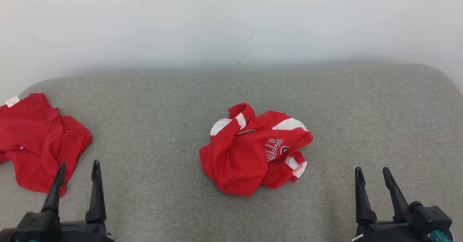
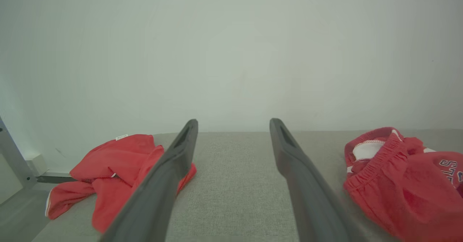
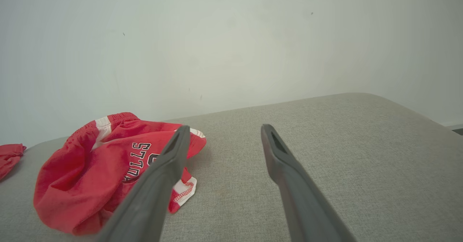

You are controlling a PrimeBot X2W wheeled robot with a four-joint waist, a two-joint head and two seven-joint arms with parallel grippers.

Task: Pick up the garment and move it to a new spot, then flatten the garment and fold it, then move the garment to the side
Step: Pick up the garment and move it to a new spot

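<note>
A crumpled red garment (image 1: 249, 151) with white trim and dark lettering lies in a heap in the middle of the grey padded surface (image 1: 144, 101). My left gripper (image 1: 79, 163) is open at the lower left, well apart from the heap, with nothing between its fingers. My right gripper (image 1: 372, 169) is open at the lower right, likewise empty and clear of the cloth. In the left wrist view the garment (image 2: 398, 177) sits to the right of the open left gripper (image 2: 234, 121). In the right wrist view the garment (image 3: 90, 177) lies left of the open right gripper (image 3: 225, 126).
A second, plain red garment (image 1: 32, 140) with a white label lies spread at the surface's left edge, just beyond my left fingers. A white wall (image 1: 231, 17) backs the surface. The surface rounds off at the far right (image 3: 416, 115). A grey frame post (image 2: 11, 155) stands at the left.
</note>
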